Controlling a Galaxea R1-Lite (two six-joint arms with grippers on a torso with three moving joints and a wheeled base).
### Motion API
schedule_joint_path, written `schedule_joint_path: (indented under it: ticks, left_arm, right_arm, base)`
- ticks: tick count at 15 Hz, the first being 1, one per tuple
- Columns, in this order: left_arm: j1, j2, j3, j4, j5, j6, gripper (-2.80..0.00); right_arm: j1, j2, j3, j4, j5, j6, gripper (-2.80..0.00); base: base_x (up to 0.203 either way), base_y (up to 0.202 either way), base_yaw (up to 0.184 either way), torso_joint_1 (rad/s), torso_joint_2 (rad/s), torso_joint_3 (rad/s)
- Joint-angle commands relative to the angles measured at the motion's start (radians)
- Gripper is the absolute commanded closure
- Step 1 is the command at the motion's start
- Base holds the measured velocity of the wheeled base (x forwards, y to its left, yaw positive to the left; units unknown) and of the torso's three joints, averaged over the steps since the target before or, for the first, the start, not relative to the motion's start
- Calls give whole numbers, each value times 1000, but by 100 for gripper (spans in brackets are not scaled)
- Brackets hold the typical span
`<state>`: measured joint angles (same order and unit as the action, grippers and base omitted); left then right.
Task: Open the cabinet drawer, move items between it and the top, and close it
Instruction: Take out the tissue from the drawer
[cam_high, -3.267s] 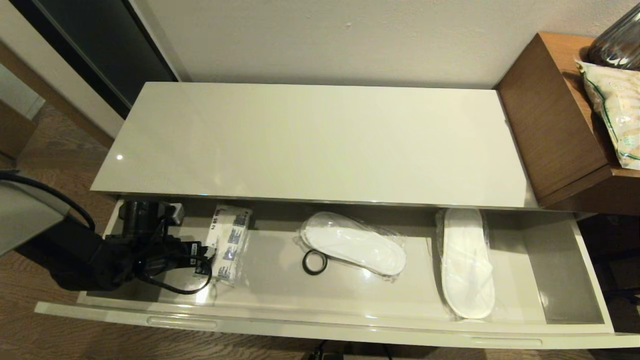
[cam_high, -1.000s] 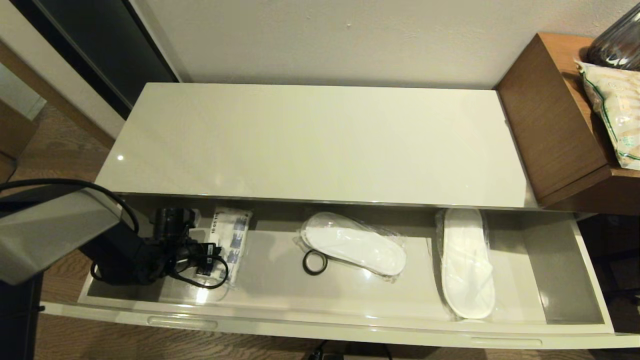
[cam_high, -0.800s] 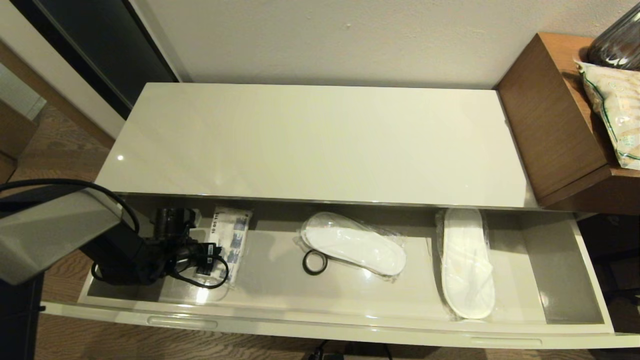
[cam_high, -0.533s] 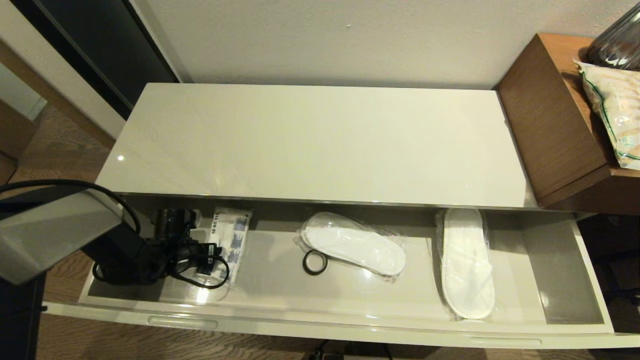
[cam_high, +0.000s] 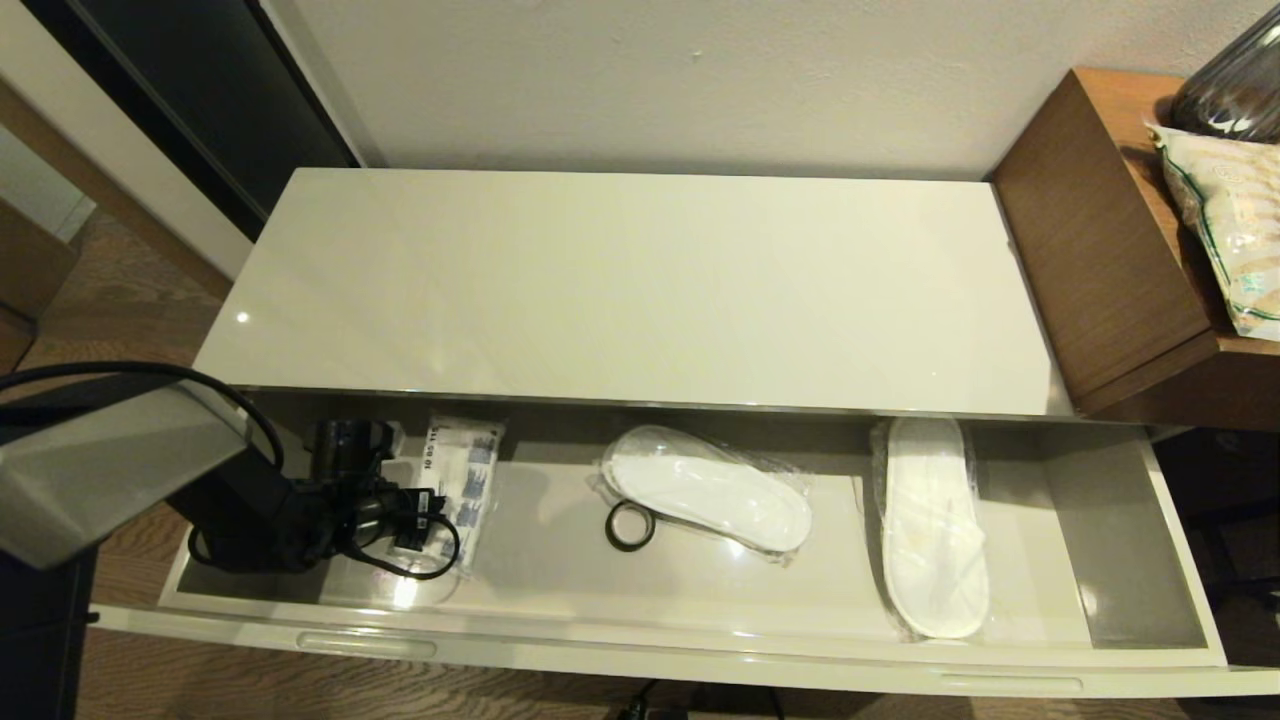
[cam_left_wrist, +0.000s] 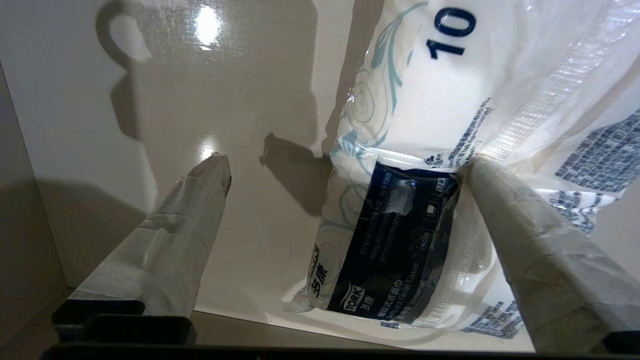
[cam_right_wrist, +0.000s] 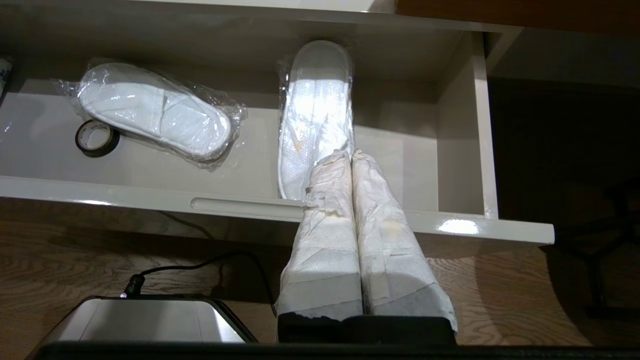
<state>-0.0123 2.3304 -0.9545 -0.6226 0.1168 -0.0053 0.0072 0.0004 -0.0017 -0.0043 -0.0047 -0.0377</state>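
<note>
Wide glossy beige-grey cabinet drawer (cam_high: 1120, 540) stands pulled out under the glossy cream-white cabinet top (cam_high: 620, 290), which I see bare.

My left gripper (cam_left_wrist: 345, 170) is down inside the drawer's left end. Jaws wide: one taped finger (cam_left_wrist: 525, 235) rests on the soft white plastic-wrapped tissue pack (cam_left_wrist: 430, 125), the other sits on the drawer floor beside the pack's edge, apart from it. The pack's near edge lies between the jaws, not clamped. The pack lies flat on the drawer floor, its far end under the top's front lip.

Beyond the jaws along the drawer: a black tape ring (cam_high: 630, 525), touching a bagged white slipper (cam_high: 710, 487); a second bagged slipper (cam_high: 930, 525) farther on.

My right gripper (cam_right_wrist: 350, 160) hovers before the drawer front, jaws pressed together, empty.
</note>
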Motion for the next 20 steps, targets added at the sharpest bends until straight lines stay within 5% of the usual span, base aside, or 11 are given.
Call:
schedule_joint_path:
  ticks: [1, 9, 14, 20]
  left_arm:
    - [0, 19, -3, 0, 1, 1, -280]
    - [-28, 37, 16, -15, 28, 31, -280]
    - [-83, 41, 104, -135, 24, 35, -280]
    - [-107, 38, 137, -157, -57, 37, -280]
  right_arm:
    - [0, -2, 0, 0, 0, -1, 0]
    - [0, -2, -1, 0, 0, -1, 0]
    - [0, -2, 0, 0, 0, -1, 0]
    - [0, -2, 0, 0, 0, -1, 0]
  base:
    - [0, 0, 0, 0, 0, 0]
    - [0, 0, 0, 0, 0, 0]
    - [0, 0, 0, 0, 0, 0]
    - [0, 0, 0, 0, 0, 0]
